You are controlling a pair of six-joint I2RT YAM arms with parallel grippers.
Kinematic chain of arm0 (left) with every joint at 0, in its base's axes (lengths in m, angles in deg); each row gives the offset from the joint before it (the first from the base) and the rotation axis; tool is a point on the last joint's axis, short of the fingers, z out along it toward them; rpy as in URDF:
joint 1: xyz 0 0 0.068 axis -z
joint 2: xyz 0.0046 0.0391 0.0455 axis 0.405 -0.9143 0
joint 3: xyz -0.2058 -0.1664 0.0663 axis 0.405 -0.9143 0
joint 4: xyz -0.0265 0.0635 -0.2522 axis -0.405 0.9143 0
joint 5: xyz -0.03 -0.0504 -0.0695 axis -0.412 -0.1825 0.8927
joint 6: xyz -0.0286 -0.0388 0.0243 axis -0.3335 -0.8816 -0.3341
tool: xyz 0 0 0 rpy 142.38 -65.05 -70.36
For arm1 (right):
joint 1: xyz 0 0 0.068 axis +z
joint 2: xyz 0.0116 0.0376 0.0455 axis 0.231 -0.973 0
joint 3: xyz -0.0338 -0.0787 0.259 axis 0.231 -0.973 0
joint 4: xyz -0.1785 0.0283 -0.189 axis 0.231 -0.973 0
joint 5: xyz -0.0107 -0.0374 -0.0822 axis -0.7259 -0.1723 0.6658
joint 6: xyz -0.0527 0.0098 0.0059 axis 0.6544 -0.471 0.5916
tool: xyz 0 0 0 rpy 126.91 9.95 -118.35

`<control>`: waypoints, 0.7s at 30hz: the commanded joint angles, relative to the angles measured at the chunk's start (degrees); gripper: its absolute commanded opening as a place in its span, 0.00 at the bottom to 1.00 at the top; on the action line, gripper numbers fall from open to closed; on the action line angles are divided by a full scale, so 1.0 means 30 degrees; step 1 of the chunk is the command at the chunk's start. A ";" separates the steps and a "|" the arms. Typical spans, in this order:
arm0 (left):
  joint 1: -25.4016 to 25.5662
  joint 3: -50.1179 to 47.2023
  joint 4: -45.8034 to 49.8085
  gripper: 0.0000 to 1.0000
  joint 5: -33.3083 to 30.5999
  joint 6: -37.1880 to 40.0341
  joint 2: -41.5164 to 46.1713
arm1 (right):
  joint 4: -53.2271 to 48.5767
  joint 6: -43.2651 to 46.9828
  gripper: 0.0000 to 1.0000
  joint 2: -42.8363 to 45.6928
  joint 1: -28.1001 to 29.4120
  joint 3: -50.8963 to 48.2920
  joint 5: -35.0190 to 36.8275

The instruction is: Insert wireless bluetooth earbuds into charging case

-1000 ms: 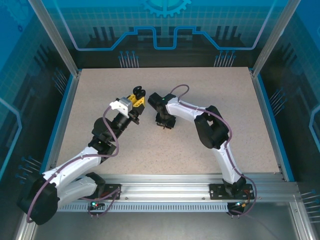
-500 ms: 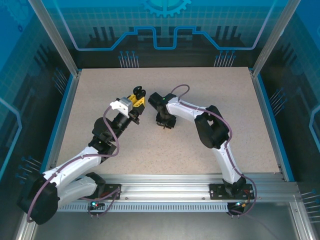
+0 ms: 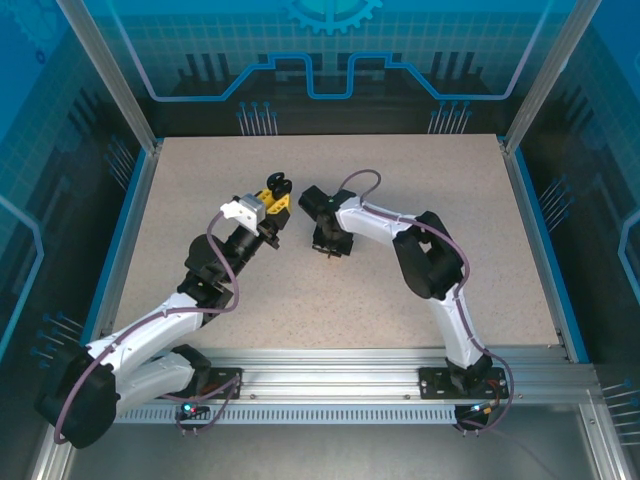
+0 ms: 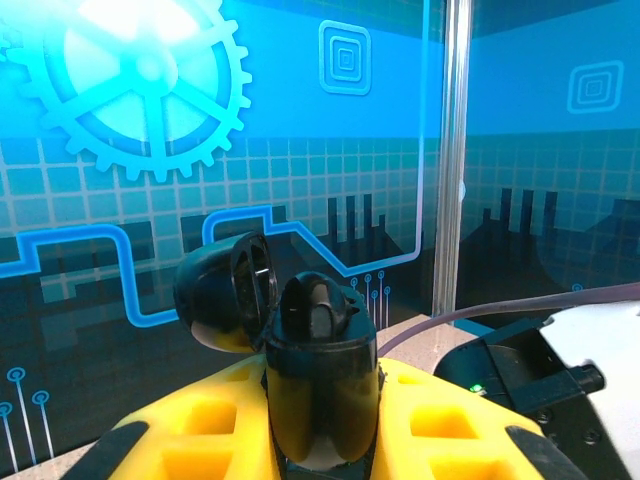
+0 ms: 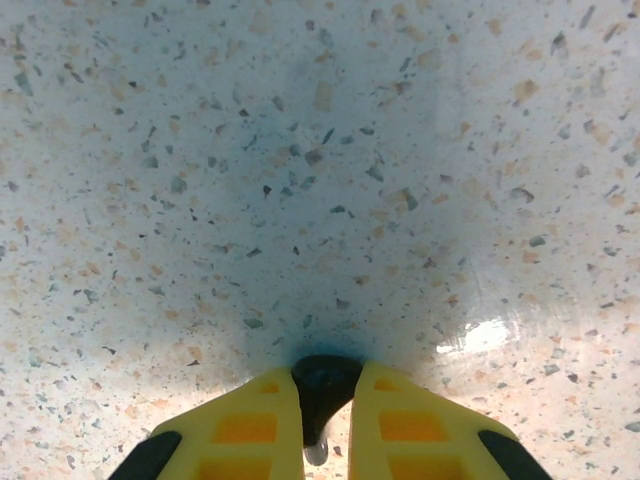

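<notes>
Right wrist: right hand [image 5: 328,415] pinched a black earbud [image 5: 322,383], mostly hidden in its grip; left hand [image 4: 322,445] clamped the open charging case [image 4: 318,345].

text: none legible | labels: none — brands, numbers: none

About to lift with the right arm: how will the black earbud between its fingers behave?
The black earbud looks tiny and rounded in the right gripper, so it may slip or twist between the flat fingers. It is probably very light, needing little force. If dropped, it would likely roll on the smooth table.
</notes>
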 commanded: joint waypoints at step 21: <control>-0.0168 0.0427 0.0513 0.00 0.2394 -0.0934 0.0976 | 0.6700 0.8271 0.14 1.3007 -0.0839 -0.6209 0.1377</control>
